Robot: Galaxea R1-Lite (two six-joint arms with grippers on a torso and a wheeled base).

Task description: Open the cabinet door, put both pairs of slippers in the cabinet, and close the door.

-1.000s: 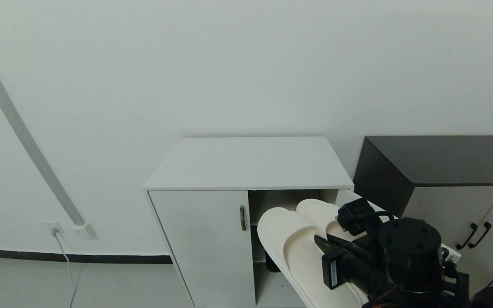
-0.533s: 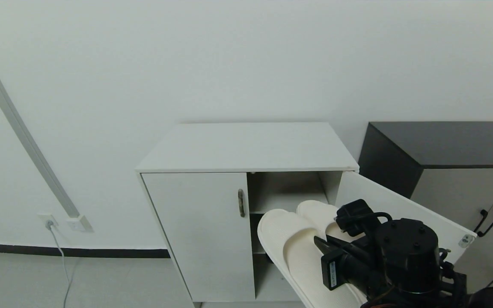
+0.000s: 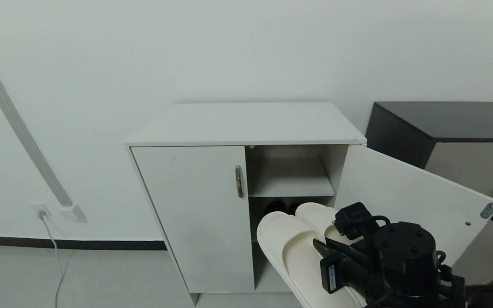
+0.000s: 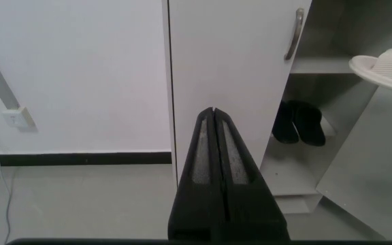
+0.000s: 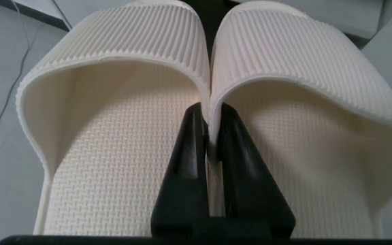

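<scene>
White wall [image 3: 246, 51], white cabinet [image 3: 246, 124]: left door [image 3: 186, 214] shut, right door [image 3: 400, 196] open; two cream slippers [image 3: 289, 239] just before the opening. Left wrist: left fingers [image 4: 203, 150] closed, empty; two black slippers [image 4: 299, 122] inside the cabinet. Right wrist: right fingers [image 5: 190, 150] pinch both cream slippers' inner edges.

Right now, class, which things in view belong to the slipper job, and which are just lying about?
Job: white cabinet, its open door, cream slippers in the right hand, black slippers inside.
Lying about: dark cabinet, wall socket, cable.
</scene>
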